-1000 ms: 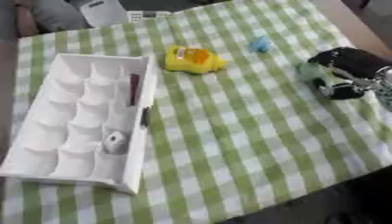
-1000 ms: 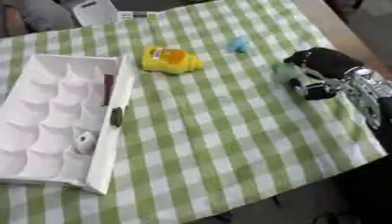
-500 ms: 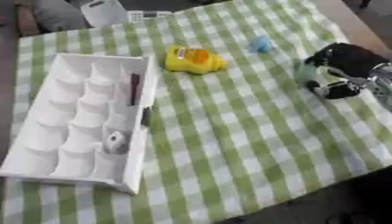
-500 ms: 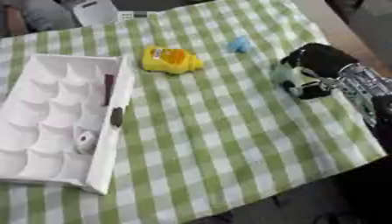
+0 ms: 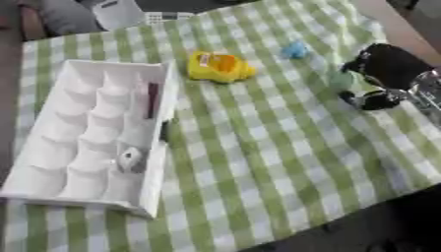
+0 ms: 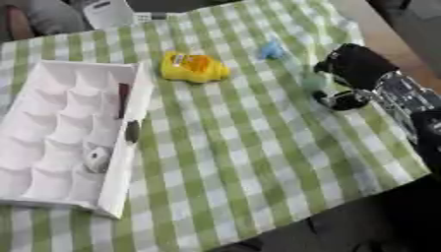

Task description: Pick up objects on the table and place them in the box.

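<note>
Compartments of the white box (image 6: 51,123) at nine o'clock already hold a dark reddish stick (image 6: 122,100) along the right side and a small grey piece (image 6: 96,158) lower down; a dark oval (image 6: 132,131) sits on its right rim. Left on the checked cloth (image 6: 224,147): a yellow toy (image 6: 194,68) at twelve and a small blue thing (image 6: 271,49) at one. At three, the right hand (image 6: 355,66) reaches in sideways around a pale green blob (image 6: 312,81); I cannot tell whether it grips anything. No left hand shows.
</note>
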